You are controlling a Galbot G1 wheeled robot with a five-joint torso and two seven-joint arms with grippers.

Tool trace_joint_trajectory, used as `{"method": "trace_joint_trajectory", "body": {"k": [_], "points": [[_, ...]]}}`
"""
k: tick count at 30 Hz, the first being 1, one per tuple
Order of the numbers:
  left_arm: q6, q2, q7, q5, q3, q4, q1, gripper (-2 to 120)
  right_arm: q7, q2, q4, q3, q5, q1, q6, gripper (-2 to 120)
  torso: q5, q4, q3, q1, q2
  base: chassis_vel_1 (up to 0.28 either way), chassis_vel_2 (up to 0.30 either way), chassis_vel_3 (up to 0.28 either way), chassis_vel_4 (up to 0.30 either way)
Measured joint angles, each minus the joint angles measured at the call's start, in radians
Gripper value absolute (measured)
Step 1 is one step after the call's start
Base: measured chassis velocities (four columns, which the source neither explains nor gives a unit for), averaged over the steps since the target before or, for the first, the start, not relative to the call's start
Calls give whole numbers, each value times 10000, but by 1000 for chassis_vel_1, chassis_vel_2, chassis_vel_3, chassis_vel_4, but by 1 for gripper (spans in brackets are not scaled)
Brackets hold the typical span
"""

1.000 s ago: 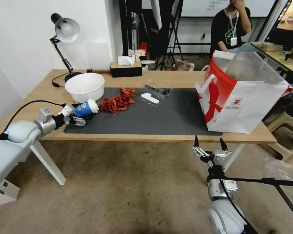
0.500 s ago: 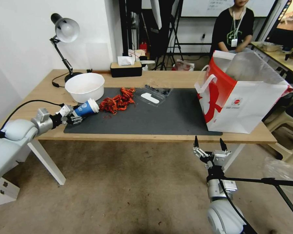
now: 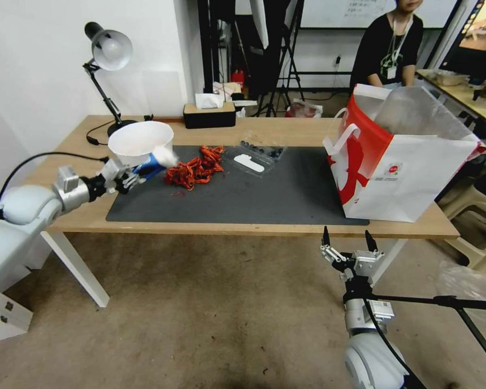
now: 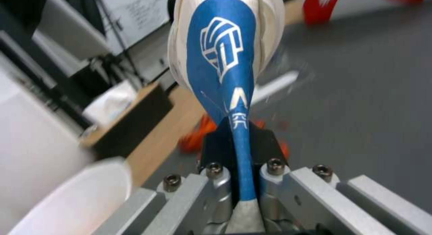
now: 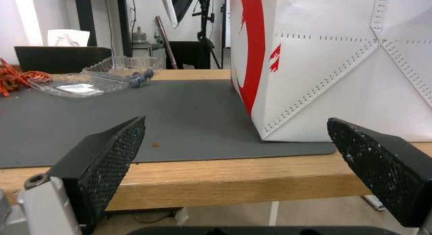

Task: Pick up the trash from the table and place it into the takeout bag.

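The left gripper [image 3: 125, 177] is clamped on the blue cup [image 3: 152, 162] — its paper wall pinched flat between the fingers [image 4: 211, 181] — and holds it lifted above the mat's [image 3: 286, 200] left end, beside the white bowl [image 3: 140, 141] and the red shells [image 3: 194, 168]. The takeout bag [image 3: 410, 178] stands at the surface's [image 3: 275, 129] right end, while the right gripper [image 3: 349, 242] hangs spread wide and empty just below the front edge — near the bag's corner.

Mat [image 3: 264, 197] centre bare toward takeout bag [image 3: 410, 178]; red shells [image 3: 194, 168], clear tray [image 3: 254, 156] flank far edge.
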Motion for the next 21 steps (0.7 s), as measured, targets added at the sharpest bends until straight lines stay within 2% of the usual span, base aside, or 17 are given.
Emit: {"method": "trace_joint_trajectory", "body": {"k": [3,11,14,15,17,18,20,21], "points": [[245,-211,-111,-485,698,-386,-931,0,3,1,6,5,-6,-13,-1,100,0,0,0,0,0,0,0,0,0],[442,-714,-258,-921,1781,-423,-2457,0,18,-15,50,75,-6,-77,-2,100,1,2,0,0,0,0,0,0,0],[477,-1452,-416,-1223,3164,-93,-3882,0,46,7,104,113,-6,-100,-1,100,1,-1,1,1,0,0,0,0,0],[477,-1452,-416,-1223,3164,-93,-3882,0,46,7,104,113,-6,-100,-1,100,1,-1,1,1,0,0,0,0,0],[482,-1862,-462,-1346,3823,170,-4538,0,58,29,137,127,-6,-100,-5,100,2,-1,1,0,-1,0,0,0,0],[482,-1862,-462,-1346,3823,170,-4538,0,58,29,137,127,-6,-100,-5,100,2,-1,1,0,-1,0,0,0,0],[488,-2398,-472,-1474,4427,556,-5238,0,70,52,177,163,-9,-114,-13,100,0,1,1,1,-1,0,0,0,0],[488,-2398,-472,-1474,4427,556,-5238,0,70,52,177,163,-9,-114,-13,100,0,1,1,1,-1,0,0,0,0]]}}
